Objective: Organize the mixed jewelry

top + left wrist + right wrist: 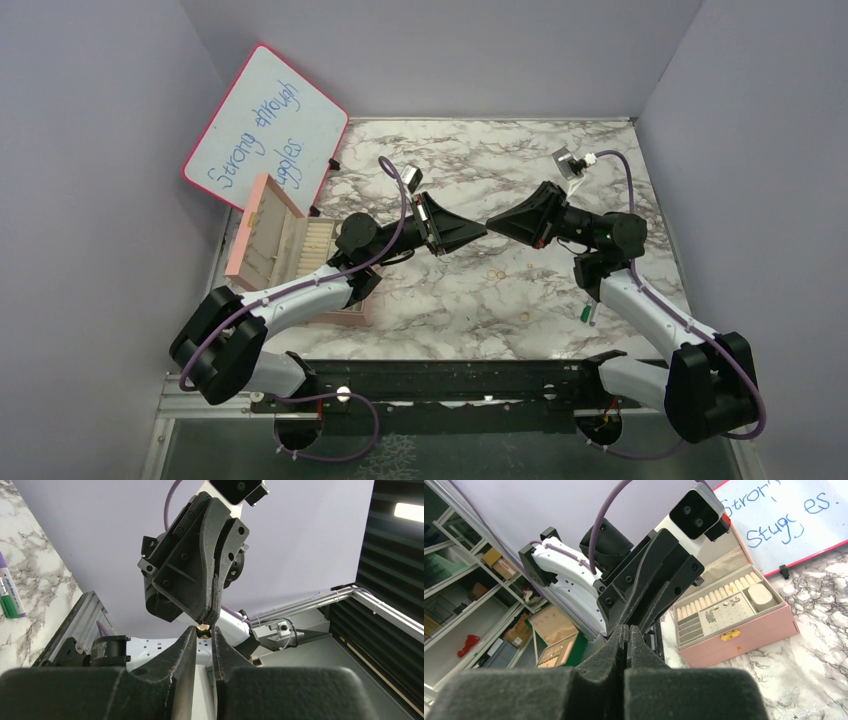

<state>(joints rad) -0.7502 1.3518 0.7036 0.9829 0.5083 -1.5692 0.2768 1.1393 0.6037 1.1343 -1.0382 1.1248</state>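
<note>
Far left: a whiteboard is being propped against the wall. Just in front of it the pink box is standing open with its lid up, so the compartments are being kept reachable from above.

Centre-left: the left gripper is being held level above the marble table, tip to tip with the other arm. In its wrist view its fingers are standing either side of a tiny gold stud-like piece with only a narrow gap. Whether the pads are already pressing on it cannot be told.

Centre: that piece is being carried in mid-air, well above the table, not on it and not in the box. It is being pinched at the very tip of the right gripper, whose fingers are closed on it. The grip is probably at the extreme tip so that part of the piece is left exposed for the other fingers.

Judgement: a hand-over is being set up (left arm nearer the box, so the drop-off is likely being passed to it). The right grip should not be released until the left one is sure, since so small a thing could be lost easily.

Right of centre: loose rings are lying on the marble below, not yet sorted. Far right: the green-and-white pen is lying beside the right arm.
</note>
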